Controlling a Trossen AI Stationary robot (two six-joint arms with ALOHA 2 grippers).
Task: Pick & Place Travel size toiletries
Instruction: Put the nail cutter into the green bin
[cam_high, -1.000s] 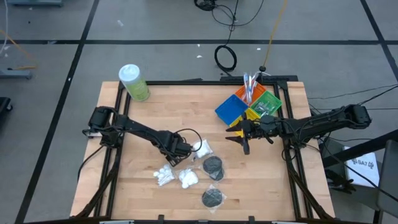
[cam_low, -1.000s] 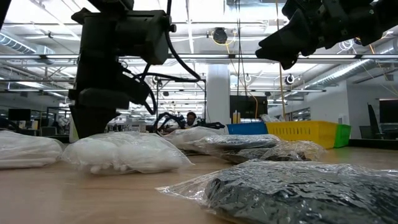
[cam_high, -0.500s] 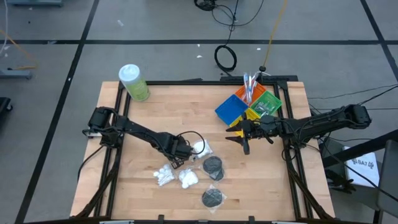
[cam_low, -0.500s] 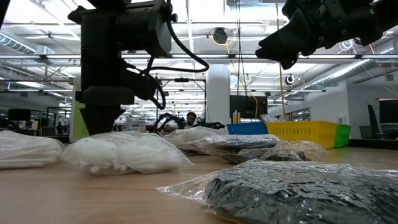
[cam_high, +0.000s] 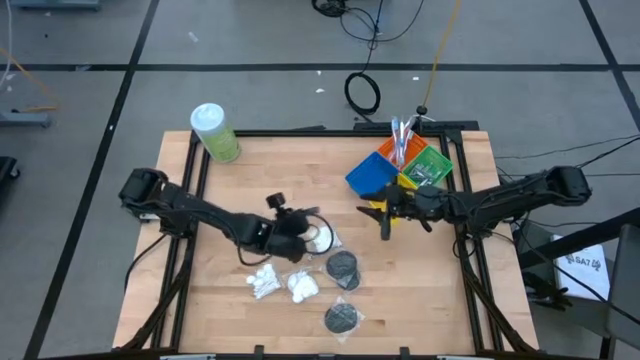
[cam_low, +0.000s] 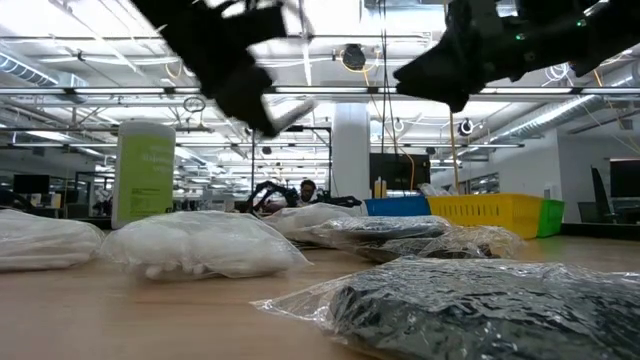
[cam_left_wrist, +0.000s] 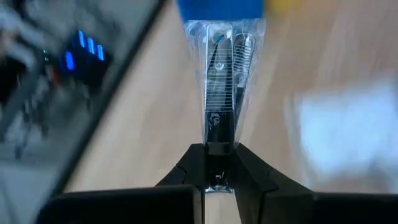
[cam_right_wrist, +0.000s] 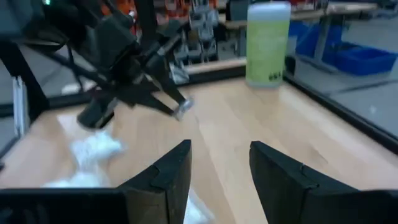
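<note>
**Left pincer has a bagged nail clipper, right one just hangs there spread**

While the right arm waits by the bins, the left pincer (cam_left_wrist: 219, 163) is clamped on the end of a clear packet with a metal nail clipper inside, and the packet sticks straight out past the fingertips. From above, that left pincer (cam_high: 297, 238) sits over the middle of the wooden worktop (cam_high: 230, 310), right at the top edge of the pile of toiletries.

That pile is still on the wood: a bag of cotton balls (cam_high: 321, 238) just beside the pincer, two more cotton ball bags (cam_high: 265, 283) and (cam_high: 303, 287) nearer the front edge, and two black discs in plastic (cam_high: 343, 267) and (cam_high: 343, 317) to their right.

Right pincer (cam_high: 383, 217) hovers just in front of the colored bins (cam_high: 377, 176), fingers (cam_right_wrist: 166, 173) apart, nothing between them. Bagged toothbrushes (cam_high: 402, 137) poke out of the orange bin at the back.

Big green bottle (cam_high: 215, 133) stands upright in the far left corner, well apart from everything else.
</note>
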